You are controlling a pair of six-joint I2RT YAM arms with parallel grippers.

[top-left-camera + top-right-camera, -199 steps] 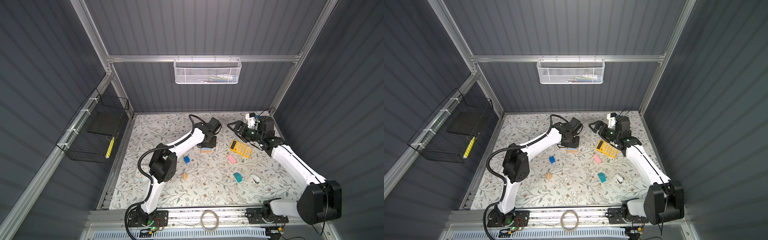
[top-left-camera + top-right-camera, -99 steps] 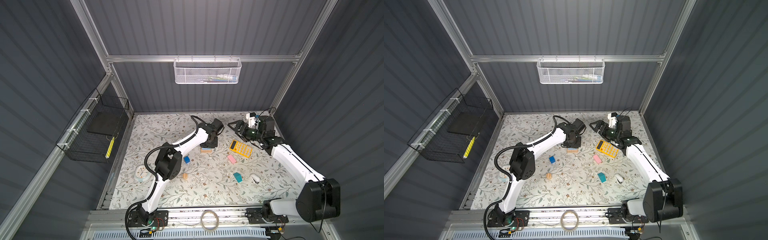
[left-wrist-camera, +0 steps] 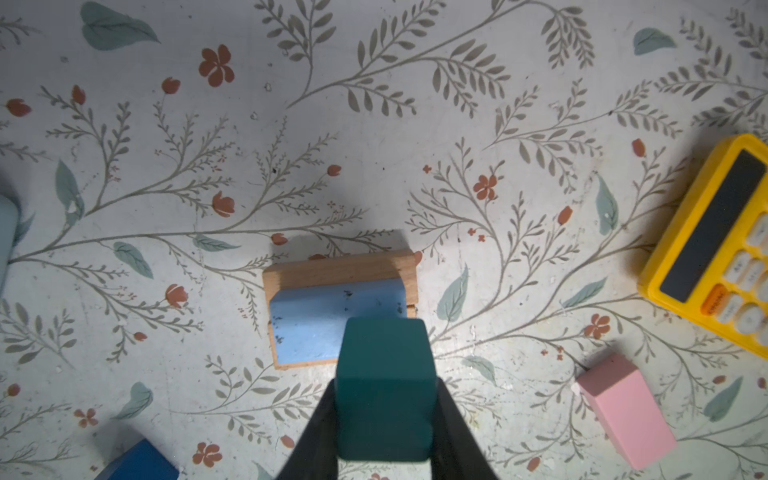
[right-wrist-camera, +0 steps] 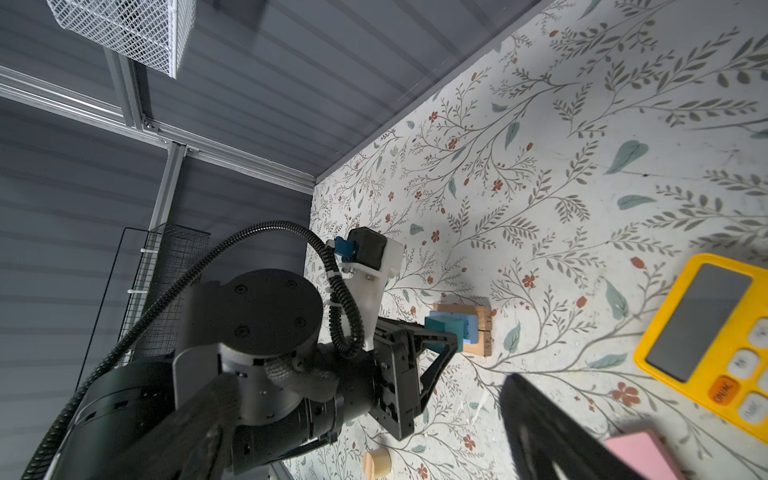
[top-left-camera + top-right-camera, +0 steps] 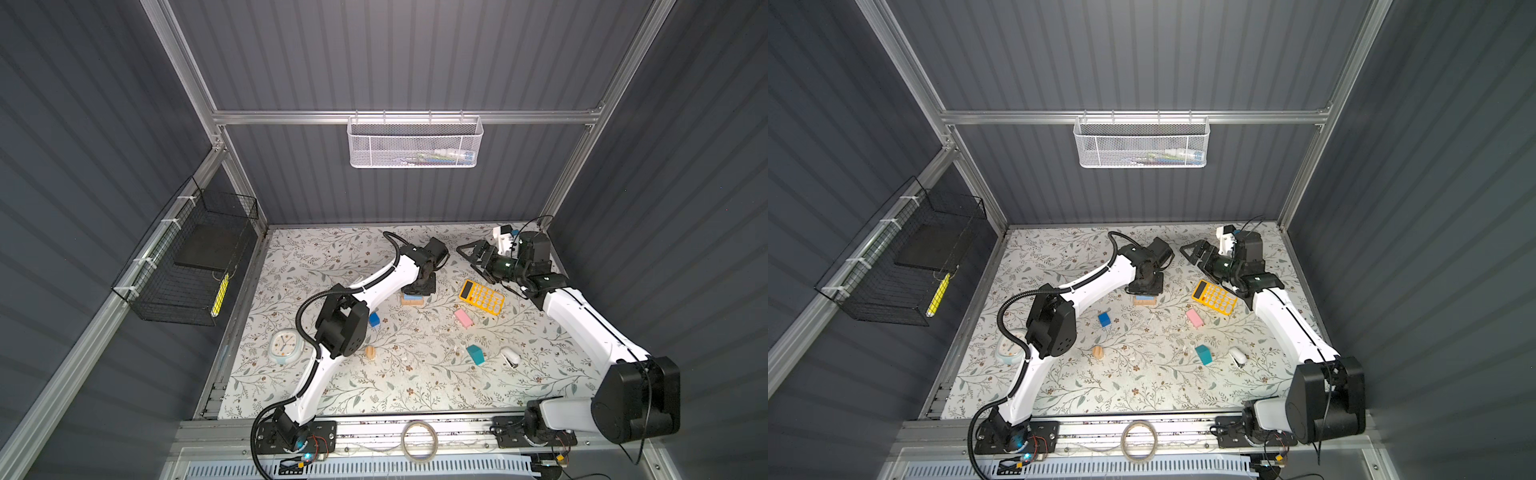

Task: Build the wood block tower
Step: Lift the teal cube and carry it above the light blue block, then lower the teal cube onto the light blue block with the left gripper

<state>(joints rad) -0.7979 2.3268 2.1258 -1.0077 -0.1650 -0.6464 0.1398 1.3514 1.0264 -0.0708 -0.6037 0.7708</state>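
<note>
My left gripper (image 3: 384, 399) is shut on a dark teal block (image 3: 384, 386) and holds it just over a light blue block (image 3: 316, 324). That block lies on plain tan bars (image 3: 338, 268). In both top views the left gripper (image 5: 419, 286) (image 5: 1144, 286) covers most of this low stack (image 5: 412, 300) (image 5: 1145, 300). The right wrist view shows the teal block (image 4: 442, 326) close against the light blue one; I cannot tell if they touch. My right gripper (image 5: 471, 255) hangs open and empty at the back right. Loose pieces lie around: a dark blue cube (image 5: 374, 319), a pink block (image 5: 464, 318) and a teal roof piece (image 5: 475, 354).
A yellow calculator (image 5: 482, 296) lies right of the stack. A pale stapler (image 5: 510, 357) sits near the teal roof piece. A small tan cylinder (image 5: 370, 352) and a round clock (image 5: 284, 346) lie beside the left arm's elbow. A white wire basket (image 5: 413, 143) hangs on the back wall.
The left arm's elbow has swung a little to the right, uncovering the round clock. Its gripper stays over the stack with the teal block. The right arm has not moved.
</note>
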